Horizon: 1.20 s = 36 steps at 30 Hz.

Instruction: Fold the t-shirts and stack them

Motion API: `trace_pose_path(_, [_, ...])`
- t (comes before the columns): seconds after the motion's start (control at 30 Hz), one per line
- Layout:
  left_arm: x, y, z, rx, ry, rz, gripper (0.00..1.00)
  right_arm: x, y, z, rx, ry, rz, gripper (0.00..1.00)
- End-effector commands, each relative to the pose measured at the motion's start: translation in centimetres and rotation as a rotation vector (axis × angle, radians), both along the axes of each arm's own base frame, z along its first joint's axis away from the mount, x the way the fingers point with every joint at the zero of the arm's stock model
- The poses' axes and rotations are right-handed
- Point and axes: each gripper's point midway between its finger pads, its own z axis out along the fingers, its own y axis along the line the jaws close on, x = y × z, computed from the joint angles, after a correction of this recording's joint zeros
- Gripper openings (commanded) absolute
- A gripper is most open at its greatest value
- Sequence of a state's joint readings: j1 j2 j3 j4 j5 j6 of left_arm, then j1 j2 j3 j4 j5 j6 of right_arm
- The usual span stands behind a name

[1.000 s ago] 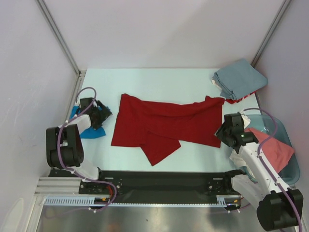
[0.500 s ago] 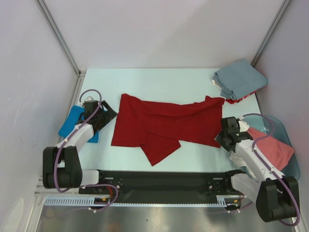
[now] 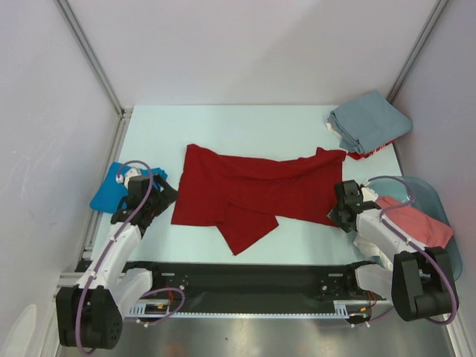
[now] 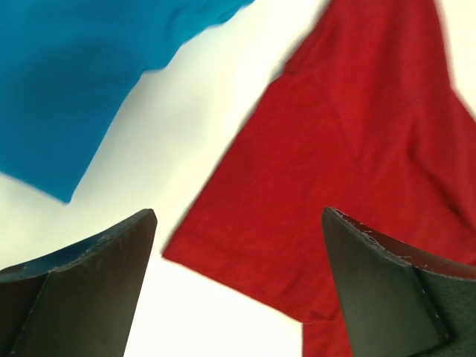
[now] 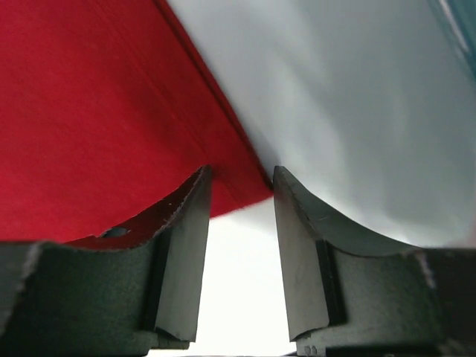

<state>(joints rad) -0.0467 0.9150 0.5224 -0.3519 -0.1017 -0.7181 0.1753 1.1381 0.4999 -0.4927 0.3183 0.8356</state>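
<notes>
One red t-shirt (image 3: 253, 193) lay spread out mid-table, and one blue t-shirt (image 3: 104, 195) lay at the left. Only the wrist views showed the jaws: left gripper (image 4: 238, 223) wide apart, right gripper (image 5: 240, 186) narrowly apart, both empty.

The spread t-shirt (image 3: 256, 192) is plain crimson red. The t-shirt at the left edge (image 3: 106, 192) is plain bright blue. The folded shirt (image 3: 372, 121) is grey-blue; the shirt at the right edge (image 3: 418, 225), salmon-pink. The worktop (image 3: 245, 123) is pale mint-white, the fingers (image 4: 82, 290) matt black

Spread t-shirt (image 3: 253, 193) centre, bunched t-shirt (image 3: 108, 190) left, folded stack (image 3: 370, 123) far right
</notes>
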Motion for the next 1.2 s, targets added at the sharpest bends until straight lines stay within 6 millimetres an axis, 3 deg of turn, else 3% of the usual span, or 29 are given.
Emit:
trace_pose_path(0.0, [-1.9,0.5,-2.6,0.006,0.096,0.044,0.99,1.0,0.3,-0.4,0.007,-0.016,-0.020,0.43])
trace_pose_path(0.13, [-2.2,0.3,-4.4,-0.006,0.163,0.049,0.97,1.1,0.3,-0.6,0.000,0.005,-0.025,0.36])
trace_pose_path(0.3, [-2.6,0.7,-6.3,0.025,0.244,0.060,0.93,1.2,0.5,-0.5,0.009,0.004,-0.005,0.04])
trace_pose_path(0.57, [-3.6,1.2,-7.1,0.062,0.269,0.072,0.88,1.3,0.4,0.8,0.008,-0.040,0.001,0.04])
trace_pose_path(0.8, [-3.2,0.7,-7.4,0.038,0.268,0.053,0.79,0.9,0.5,0.3,0.021,-0.033,0.002,0.04])
trace_pose_path(0.93, [-3.7,-0.2,-7.9,0.001,0.295,0.025,0.79,0.9,0.5,0.1,0.024,-0.035,-0.002,0.03])
trace_pose_path(1.17, [-4.0,-1.4,-9.0,-0.046,0.314,-0.007,0.60,0.8,0.5,0.4,0.032,-0.057,0.002,0.03])
